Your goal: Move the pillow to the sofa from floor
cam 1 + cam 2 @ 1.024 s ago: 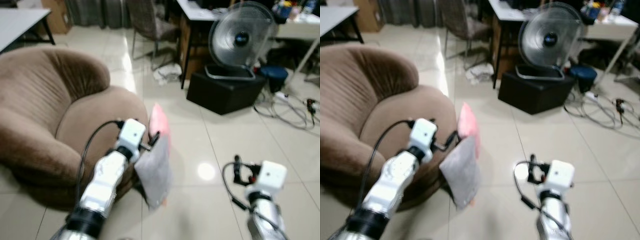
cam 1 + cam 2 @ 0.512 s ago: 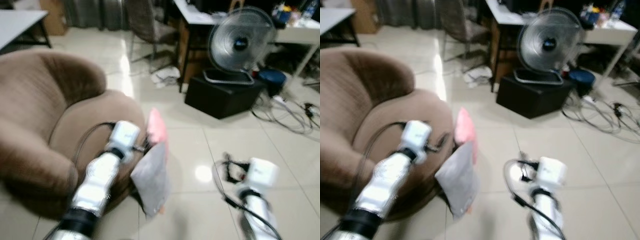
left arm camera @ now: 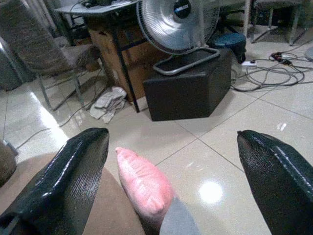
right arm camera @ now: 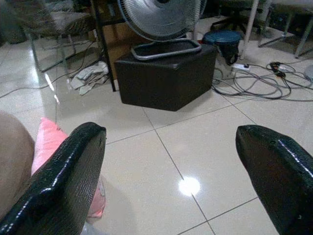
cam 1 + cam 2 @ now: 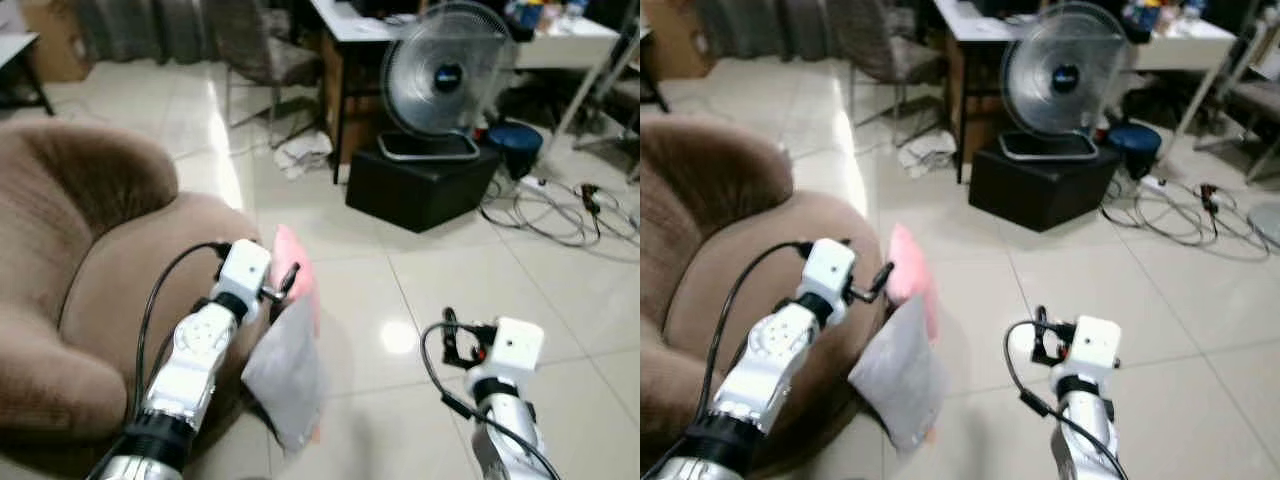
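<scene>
The pillow (image 5: 287,365), pink on one side and grey on the other, stands on edge on the tiled floor and leans against the front of the brown sofa (image 5: 100,280). My left gripper (image 3: 171,142) hovers just over the pillow's pink top (image 3: 144,183). Its fingers (image 3: 73,176) are spread wide and open, with nothing held. In the eye view that gripper (image 5: 284,279) sits at the sofa's front edge. My right gripper (image 4: 171,132) is open too, low over bare floor to the right of the pillow, and appears in the eye view (image 5: 452,338).
A standing fan (image 5: 440,80) rests on a black box (image 5: 420,185) straight ahead, beside a desk. Cables (image 5: 550,210) lie on the floor at right, near a blue bin (image 5: 515,145). A chair (image 5: 255,50) and a crumpled rag (image 5: 300,150) are behind the sofa.
The whole picture has shifted as the camera moved. My left gripper stays at the pillow's top, and the pillow still leans on the sofa.
</scene>
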Controlling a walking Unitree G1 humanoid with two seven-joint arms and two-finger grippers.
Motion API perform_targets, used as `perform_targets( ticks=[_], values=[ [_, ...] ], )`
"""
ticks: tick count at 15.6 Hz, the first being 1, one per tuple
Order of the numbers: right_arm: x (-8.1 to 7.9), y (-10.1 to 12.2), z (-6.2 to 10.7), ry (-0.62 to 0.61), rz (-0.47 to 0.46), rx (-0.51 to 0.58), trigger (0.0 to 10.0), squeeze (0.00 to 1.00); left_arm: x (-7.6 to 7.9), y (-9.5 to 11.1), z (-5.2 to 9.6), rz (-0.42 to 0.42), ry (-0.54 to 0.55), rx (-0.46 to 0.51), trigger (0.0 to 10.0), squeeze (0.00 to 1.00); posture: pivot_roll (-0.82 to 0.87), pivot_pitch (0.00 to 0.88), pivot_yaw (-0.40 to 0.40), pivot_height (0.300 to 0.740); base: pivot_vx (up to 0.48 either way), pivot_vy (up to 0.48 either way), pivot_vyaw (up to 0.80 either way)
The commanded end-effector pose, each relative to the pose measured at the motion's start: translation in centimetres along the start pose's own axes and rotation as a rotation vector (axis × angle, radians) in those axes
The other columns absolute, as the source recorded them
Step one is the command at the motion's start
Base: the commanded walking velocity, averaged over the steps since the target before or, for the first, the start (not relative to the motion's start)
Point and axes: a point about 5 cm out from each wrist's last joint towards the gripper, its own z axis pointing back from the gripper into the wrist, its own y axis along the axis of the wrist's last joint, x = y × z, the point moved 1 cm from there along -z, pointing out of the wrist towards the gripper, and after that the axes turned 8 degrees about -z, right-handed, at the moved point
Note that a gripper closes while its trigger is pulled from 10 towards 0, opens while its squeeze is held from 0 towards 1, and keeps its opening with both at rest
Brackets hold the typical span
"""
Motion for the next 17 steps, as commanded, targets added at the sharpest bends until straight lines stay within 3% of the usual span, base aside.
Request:
perform_targets(
  ticks=[1,3,6,12,17],
  values=[
    [1.4,0.3,0.1,-0.045,0.017,0.005,10.0,0.0,1.1,0.6,-0.5,-0.002,-0.037,0.023,10.0,0.0,0.06,0.0,-0.01,0.74,0.311,0.0,0.0],
    [1.4,0.3,0.2,-0.047,0.013,0.003,10.0,0.0,1.1,0.6,-0.5,-0.003,-0.04,0.025,10.0,0.0,0.06,0.0,-0.01,0.74,0.313,0.0,0.0],
    [1.3,0.1,0.3,-0.041,0.014,-0.01,10.0,0.0,1.1,0.6,-0.5,-0.005,-0.043,0.025,10.0,0.0,0.06,0.001,-0.004,0.74,0.314,0.0,-0.8],
    [0.7,-0.4,0.5,0.031,0.059,-0.05,10.0,0.0,0.7,0.3,-0.5,-0.011,-0.02,0.011,10.0,0.0,0.06,0.0,-0.005,0.74,0.312,0.0,0.0],
    [0.0,-1.0,1.3,0.122,0.083,-0.1,10.0,0.0,1.5,-0.1,0.4,0.047,-0.073,0.044,10.0,0.0,0.04,0.0,-0.004,0.705,0.0,0.0,0.0]
  ],
)
